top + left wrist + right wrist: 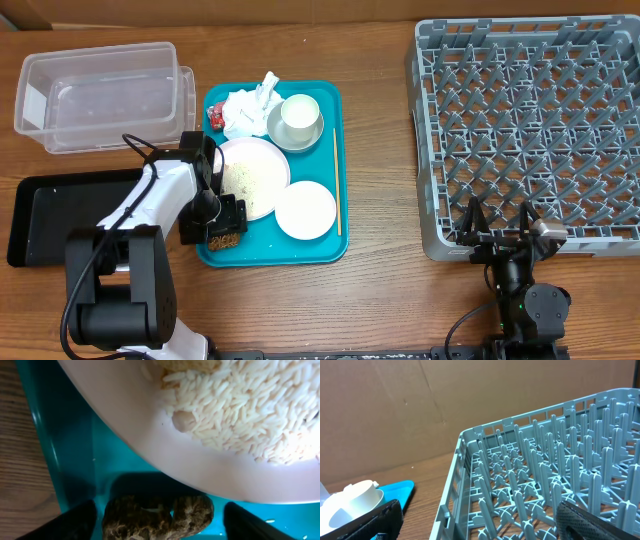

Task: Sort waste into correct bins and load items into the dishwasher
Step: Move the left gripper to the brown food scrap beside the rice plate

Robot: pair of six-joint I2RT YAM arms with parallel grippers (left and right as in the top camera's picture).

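On the teal tray, my left gripper is open and down at the front left corner. A brown lumpy piece of food waste lies between its fingers on the tray. Beside it is a white plate with rice, also in the left wrist view. An empty white plate, a white cup in a bowl, crumpled white paper, a small red item and a wooden chopstick are on the tray. My right gripper is open at the grey dish rack's front edge.
A clear plastic bin stands at the back left. A black tray-like bin lies at the front left beside the left arm. The rack fills the right wrist view; the cup shows at its left.
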